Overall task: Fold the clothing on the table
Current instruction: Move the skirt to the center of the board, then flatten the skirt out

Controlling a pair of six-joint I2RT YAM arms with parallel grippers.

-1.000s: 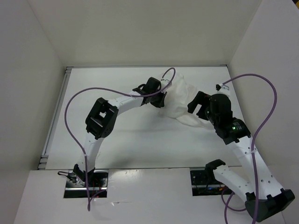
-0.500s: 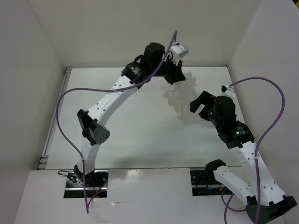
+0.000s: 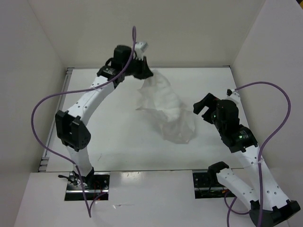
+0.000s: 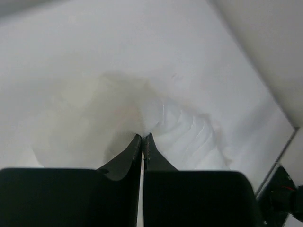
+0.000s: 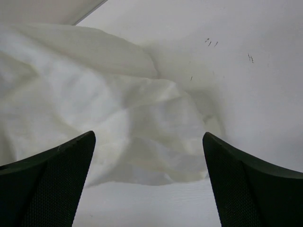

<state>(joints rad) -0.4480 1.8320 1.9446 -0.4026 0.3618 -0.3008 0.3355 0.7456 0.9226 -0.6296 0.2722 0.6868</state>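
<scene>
The clothing [image 3: 168, 106], thin white fabric, hangs stretched from a pinched corner at the back centre down to a crumpled end resting on the table [image 3: 113, 137] right of centre. My left gripper [image 3: 145, 77] is raised above the table's back and shut on that top corner. In the left wrist view the left gripper [image 4: 143, 137] has its jaws pressed together and the clothing [image 4: 184, 132] spreads out beneath them. My right gripper [image 3: 202, 107] stands open just right of the cloth. In the right wrist view the right gripper [image 5: 149, 142] is wide apart over the clothing [image 5: 94, 104], touching nothing.
White enclosure walls rise on three sides of the table. A metal edge strip [image 3: 56, 124] runs along the left side. Purple cables [image 3: 277, 101] loop off both arms. The arm bases [image 3: 87, 182] sit at the near edge.
The left arm has risen and swung left toward the back, pulling the clothing up and out of its heap. The right gripper has stayed open and barely moved.
</scene>
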